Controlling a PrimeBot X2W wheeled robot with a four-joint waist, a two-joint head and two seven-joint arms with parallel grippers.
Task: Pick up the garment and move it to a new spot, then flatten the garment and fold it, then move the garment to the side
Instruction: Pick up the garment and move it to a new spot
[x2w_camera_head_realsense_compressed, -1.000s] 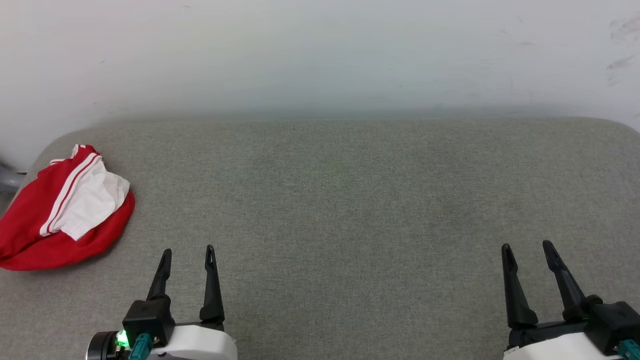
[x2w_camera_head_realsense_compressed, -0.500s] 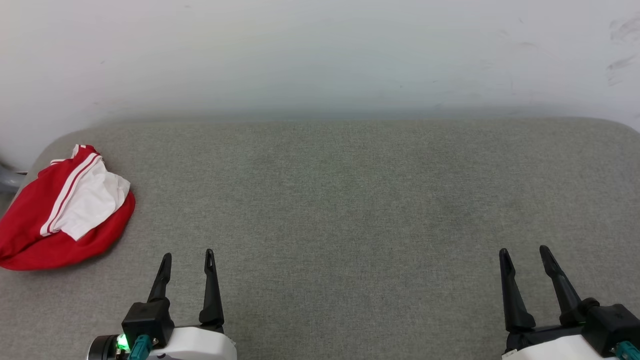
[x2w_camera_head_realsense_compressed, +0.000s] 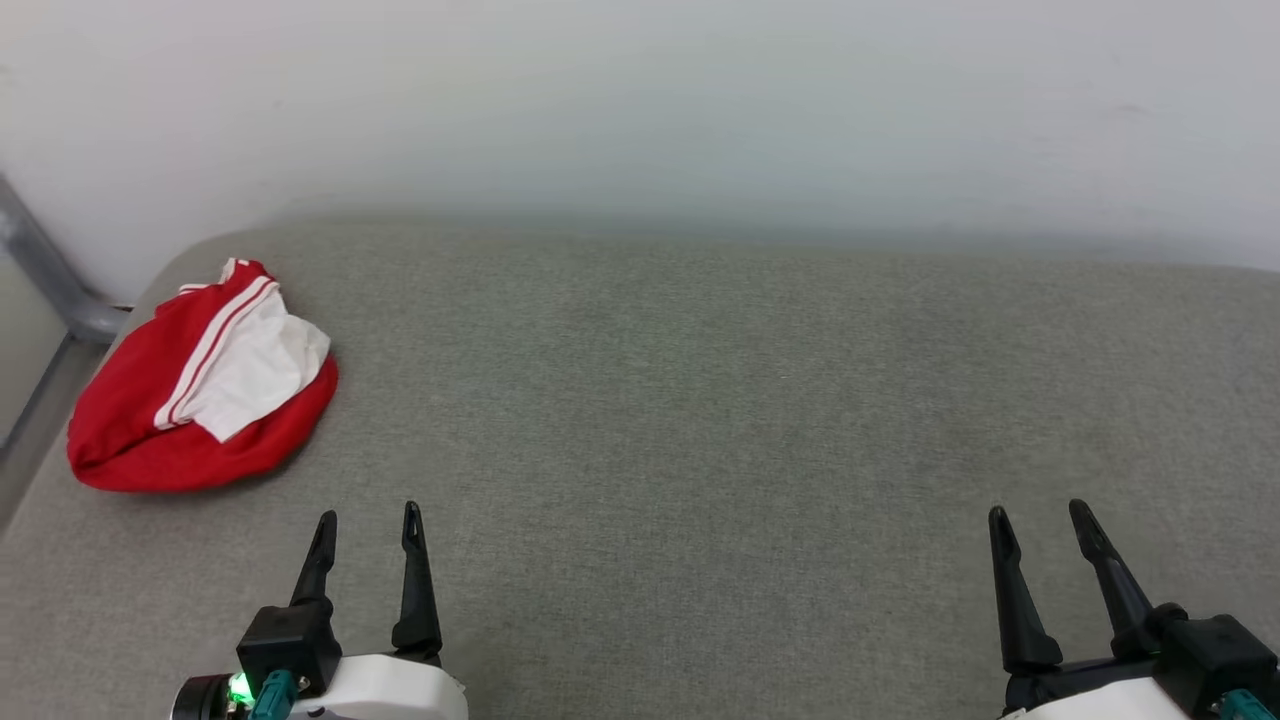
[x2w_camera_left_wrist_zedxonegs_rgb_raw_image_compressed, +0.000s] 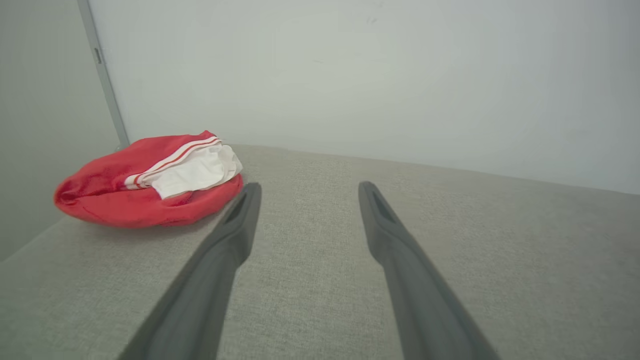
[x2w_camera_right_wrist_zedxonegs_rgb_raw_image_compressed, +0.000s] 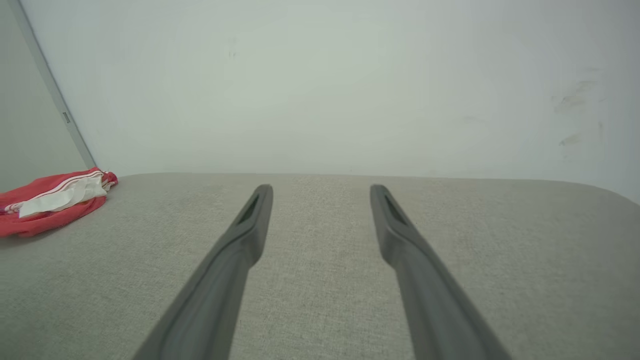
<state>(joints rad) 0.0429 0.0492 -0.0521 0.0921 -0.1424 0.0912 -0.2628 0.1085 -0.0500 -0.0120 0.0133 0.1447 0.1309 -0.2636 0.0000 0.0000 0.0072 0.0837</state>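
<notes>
Set against the head view of a moment earlier, whole picture displaced to the right: a turn of the camera toward the left, not a move of any thing.

Garment (x2w_camera_head_realsense_compressed: 200, 390): same bunched heap, red with one white sleeve (x2w_camera_head_realsense_compressed: 262, 368) and striped trim uppermost, at the far left corner of the surface (x2w_camera_head_realsense_compressed: 700, 400). Now further inside the head view, with a grey pipe (x2w_camera_head_realsense_compressed: 45, 265) beyond that corner against the wall (x2w_camera_head_realsense_compressed: 640, 100).

Left gripper (x2w_camera_head_realsense_compressed: 368, 515): over the near edge, left of middle, jaws apart and empty, short of the garment. In its wrist view, heap just beyond and left of the left fingertip, no contact.

Right gripper (x2w_camera_head_realsense_compressed: 1038, 510): over the near edge toward the right corner, jaws apart and empty, well apart from the garment.

Both slightly lower in the head view than before, openings unchanged.

Reading for the task: points to a probable turn to face the garment ahead of the pick-up. Leaves every step undone: not lifted, not flattened, not folded, not set aside. Makes the left gripper the nearer for a first reach, the right gripper the farther.

Count: garment, one; sleeve in sight, one; grippers, two; fingers (x2w_camera_head_realsense_compressed: 415, 580), four; pipe, one.
</notes>
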